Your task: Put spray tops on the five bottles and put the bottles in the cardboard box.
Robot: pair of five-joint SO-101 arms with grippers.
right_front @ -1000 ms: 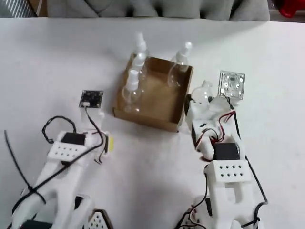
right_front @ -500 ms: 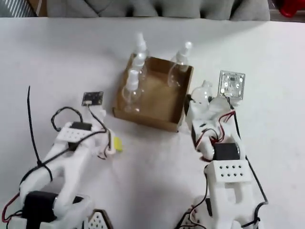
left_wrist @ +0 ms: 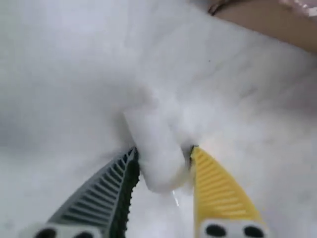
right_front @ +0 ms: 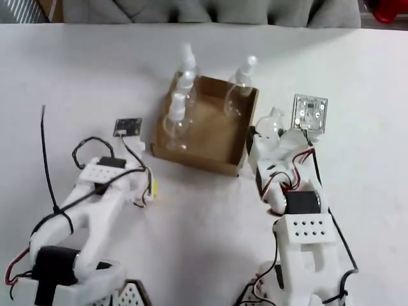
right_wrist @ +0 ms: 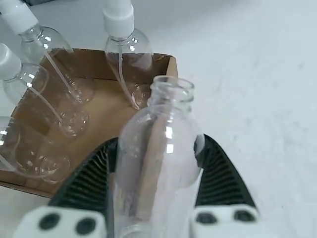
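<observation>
White table (right_front: 210,54): left gripper (left_wrist: 163,150), pinching a spray top (left_wrist: 152,141), has edged toward the box (right_front: 194,158); right gripper (right_wrist: 158,144) clamps a bottle (right_wrist: 166,111)

white printed arms (right_front: 89,210) with black motors (right_front: 301,203), black and red cables (right_front: 48,172); ribbed jaws, one yellow.

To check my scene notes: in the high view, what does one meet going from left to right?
Left arm's fingers → cardboard box → open bottle without a spray top.
</observation>
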